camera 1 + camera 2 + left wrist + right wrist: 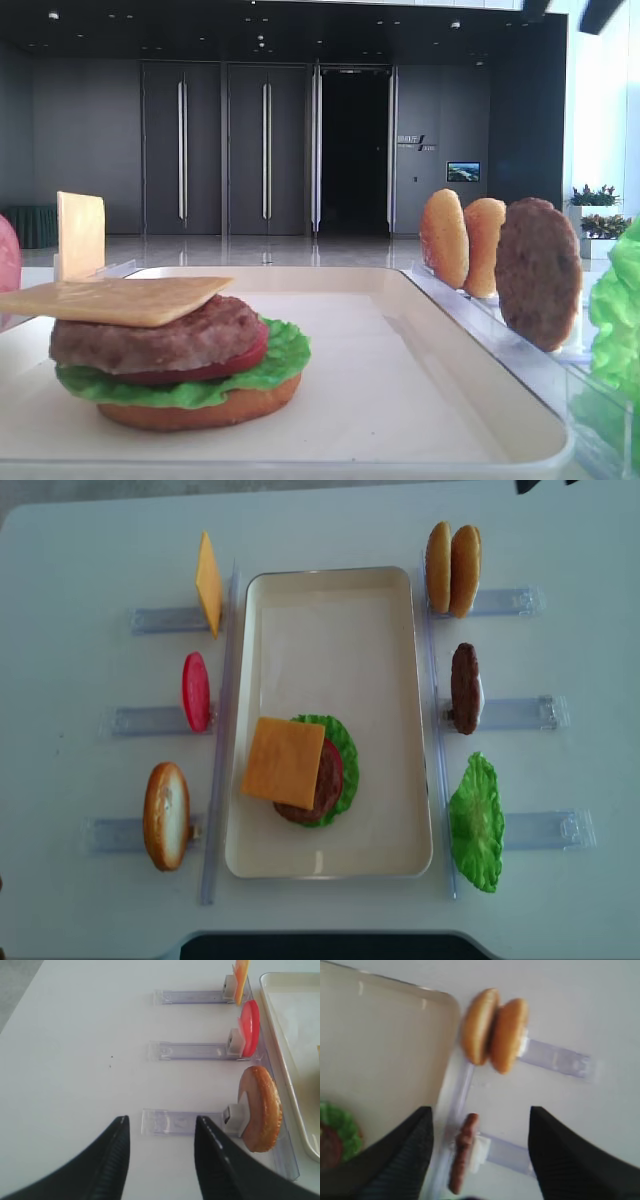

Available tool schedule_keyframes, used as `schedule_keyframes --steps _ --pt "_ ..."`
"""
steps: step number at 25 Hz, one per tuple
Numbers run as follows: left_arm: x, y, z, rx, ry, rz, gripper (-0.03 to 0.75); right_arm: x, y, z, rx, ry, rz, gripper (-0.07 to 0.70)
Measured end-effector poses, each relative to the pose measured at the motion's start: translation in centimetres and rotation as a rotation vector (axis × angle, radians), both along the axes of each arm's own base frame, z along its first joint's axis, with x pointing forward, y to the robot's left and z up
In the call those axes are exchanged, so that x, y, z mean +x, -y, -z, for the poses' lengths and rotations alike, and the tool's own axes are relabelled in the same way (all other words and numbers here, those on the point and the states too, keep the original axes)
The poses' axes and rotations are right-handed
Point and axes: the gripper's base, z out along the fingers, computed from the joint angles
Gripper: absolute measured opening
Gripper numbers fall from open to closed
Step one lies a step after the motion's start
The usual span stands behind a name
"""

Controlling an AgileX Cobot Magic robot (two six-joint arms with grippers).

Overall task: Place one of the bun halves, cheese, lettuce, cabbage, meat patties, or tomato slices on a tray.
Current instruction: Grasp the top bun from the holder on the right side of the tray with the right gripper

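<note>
stack on the tray, both grippers parted

going left to right in the overhead view: a bun half (pixel 166 815) stands on edge at 8 o'clock of the cream tray (pixel 385 680); on the tray lies a cheese (pixel 284 762) square over patty, tomato, lettuce; at 4 o'clock a ruffled green lettuce (pixel 476 823). left gripper (pixel 160 1152) and right gripper (pixel 480 1147) both hang parted, holding nothing. wall lettering in the low view is unreadable; the stack's bun base is hidden from overhead
</note>
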Motion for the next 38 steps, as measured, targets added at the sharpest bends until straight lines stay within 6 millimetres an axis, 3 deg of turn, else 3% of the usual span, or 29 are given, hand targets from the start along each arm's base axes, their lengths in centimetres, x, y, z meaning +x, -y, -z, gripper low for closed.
schedule_keyframes --steps 4,11,15,24,38 --pt "0.0 0.0 0.0 0.002 0.000 -0.001 0.328 0.4 -5.3 0.7 0.020 -0.020 -0.062 0.403" --pt "0.0 0.0 0.0 0.002 0.000 -0.002 0.328 3.9 -7.7 2.8 0.046 -0.049 -0.018 0.426" --pt "0.0 0.0 0.0 0.002 0.000 -0.002 0.328 5.0 -7.8 3.4 0.099 -0.079 0.033 0.437" --pt "0.0 0.0 0.0 0.002 0.000 -0.002 0.328 7.6 -4.9 5.9 0.115 -0.145 0.146 0.438" --pt "0.0 0.0 0.0 0.002 0.000 -0.002 0.328 8.8 -5.1 9.3 0.085 -0.212 0.157 0.438"
